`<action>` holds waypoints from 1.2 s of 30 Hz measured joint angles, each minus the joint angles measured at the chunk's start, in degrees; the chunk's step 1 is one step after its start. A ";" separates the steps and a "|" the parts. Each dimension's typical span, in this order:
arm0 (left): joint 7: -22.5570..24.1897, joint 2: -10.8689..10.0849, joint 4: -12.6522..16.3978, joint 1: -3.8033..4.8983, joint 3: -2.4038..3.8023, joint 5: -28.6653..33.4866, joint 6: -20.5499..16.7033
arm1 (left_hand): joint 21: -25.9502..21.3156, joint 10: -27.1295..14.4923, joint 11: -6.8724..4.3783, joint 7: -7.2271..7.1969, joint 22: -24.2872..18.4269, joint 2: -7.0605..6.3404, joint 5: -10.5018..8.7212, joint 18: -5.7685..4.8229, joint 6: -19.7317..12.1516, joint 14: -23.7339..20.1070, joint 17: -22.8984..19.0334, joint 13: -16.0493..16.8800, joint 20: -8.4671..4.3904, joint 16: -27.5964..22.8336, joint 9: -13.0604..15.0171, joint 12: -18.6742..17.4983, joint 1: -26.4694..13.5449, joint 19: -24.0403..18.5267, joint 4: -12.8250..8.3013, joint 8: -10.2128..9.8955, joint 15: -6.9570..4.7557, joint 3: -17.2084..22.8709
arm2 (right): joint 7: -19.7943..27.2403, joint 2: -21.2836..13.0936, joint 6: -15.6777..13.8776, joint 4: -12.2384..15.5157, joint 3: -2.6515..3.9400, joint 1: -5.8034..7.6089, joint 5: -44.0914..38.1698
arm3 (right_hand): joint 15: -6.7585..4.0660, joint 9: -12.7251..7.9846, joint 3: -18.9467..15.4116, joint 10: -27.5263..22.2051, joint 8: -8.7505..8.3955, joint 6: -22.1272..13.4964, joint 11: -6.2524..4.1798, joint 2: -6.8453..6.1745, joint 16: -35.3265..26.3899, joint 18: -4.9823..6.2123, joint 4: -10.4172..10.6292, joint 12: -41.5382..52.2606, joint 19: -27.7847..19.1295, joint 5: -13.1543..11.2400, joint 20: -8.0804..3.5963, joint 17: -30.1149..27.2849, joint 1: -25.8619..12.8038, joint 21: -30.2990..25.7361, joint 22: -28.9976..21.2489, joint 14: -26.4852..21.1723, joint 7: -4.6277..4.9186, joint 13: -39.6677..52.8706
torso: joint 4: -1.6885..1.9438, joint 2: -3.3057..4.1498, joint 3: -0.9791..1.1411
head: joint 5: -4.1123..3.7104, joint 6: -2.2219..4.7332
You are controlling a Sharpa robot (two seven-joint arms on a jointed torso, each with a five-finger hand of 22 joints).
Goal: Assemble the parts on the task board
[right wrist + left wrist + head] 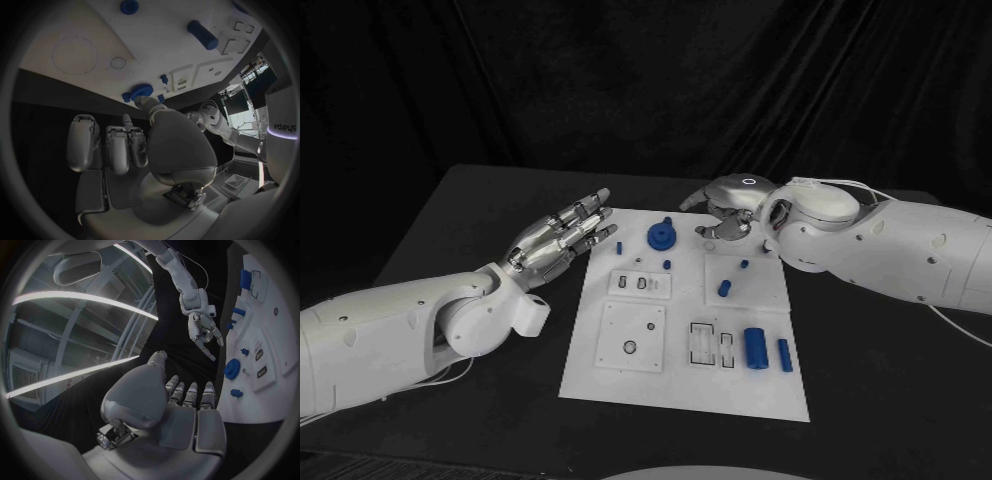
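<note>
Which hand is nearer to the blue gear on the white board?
The right hand. It hangs over the board's far edge, just beside the blue gear. The left hand is off the board's left edge, farther from the gear.

White task board (678, 385), scattered blue parts (756, 348)

The black table (473, 210) carries the white task board (682, 395)

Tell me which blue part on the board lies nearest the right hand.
The round blue gear at the board's far edge, just beside the right hand. The blue cylinders lie at the near end.
</note>
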 measured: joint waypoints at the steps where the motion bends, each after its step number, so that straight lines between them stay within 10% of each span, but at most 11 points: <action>1: 0.00 0.02 -0.01 0.00 0.00 0.00 0.01 | 0.00 0.00 0.00 0.00 0.00 0.00 0.00 0.00 0.00 0.00 0.00 0.00 0.11 0.00 0.00 0.00 0.00 0.11 -0.09 0.00 0.00 0.09 | 0.00 0.12 0.38 -0.15 -0.01 0.00 0.04 | -0.10 -0.32 0.25 0.00 0.00 -1.13 0.00 -0.10 0.00 0.00 -0.25 0.00 0.00 0.25 0.00 0.00 0.10 0.00 0.00 -0.10 -0.18 0.00 | -0.04 -0.03 -0.01 | 0.09 -0.01; 23: 0.00 0.18 -0.24 0.00 0.00 0.00 0.17 | 0.00 0.00 0.40 0.00 0.00 0.00 0.00 0.00 0.00 0.01 -0.01 -0.04 0.18 0.00 0.00 0.00 0.00 0.19 -0.32 0.00 0.42 0.00 | 0.50 4.94 4.75 -4.45 -0.01 -1.13 0.39 | -1.32 -1.97 3.55 0.00 -0.22 -5.20 -1.64 -0.44 0.00 0.00 -2.76 0.00 -0.31 3.31 -1.34 -0.01 0.44 -0.71 -0.01 -0.09 -2.03 -0.01 | -0.02 -0.12 -0.07 | 0.29 -0.17; 36: 0.00 0.27 -0.29 0.00 0.00 0.00 0.26 | 0.00 0.20 0.60 0.21 0.01 0.00 0.22 0.00 -0.21 0.01 -0.04 -0.03 0.18 0.00 0.00 0.00 0.00 0.18 -0.48 0.00 0.42 0.17 | 0.53 5.31 6.22 -4.95 0.00 -1.23 0.42 | -2.14 -0.88 5.45 0.00 1.80 5.06 -2.46 -0.44 0.00 0.01 -3.55 0.00 -0.51 3.32 -1.95 -0.01 -0.07 -1.07 -0.02 -0.10 -2.23 -0.01 | 0.02 -0.13 -0.13 | 0.21 -0.08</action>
